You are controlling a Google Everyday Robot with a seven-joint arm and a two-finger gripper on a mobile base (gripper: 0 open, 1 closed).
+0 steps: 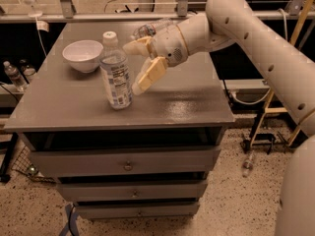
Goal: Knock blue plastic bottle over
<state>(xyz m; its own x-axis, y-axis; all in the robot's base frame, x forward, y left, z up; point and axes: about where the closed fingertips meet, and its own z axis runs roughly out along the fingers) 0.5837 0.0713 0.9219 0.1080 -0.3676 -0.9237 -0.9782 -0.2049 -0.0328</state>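
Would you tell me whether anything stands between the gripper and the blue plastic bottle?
Nothing visible does. The gripper, fingers open, sits right beside the upright blue plastic bottle. The white bowl stands on the bottle's other side, and the smaller bottle lies behind the gripper.

bottle [115, 75] stands on table [182, 104] | bowl [82, 56] behind-left of it | gripper [137, 67] just right of bottle, fingers [148, 74] apart

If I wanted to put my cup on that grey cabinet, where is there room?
Bare: the front right of the cabinet top, right of the gripper, and the front left corner before the white bowl. Crowded mid-left: the open gripper sits close beside the upright blue plastic bottle, a smaller bottle behind.
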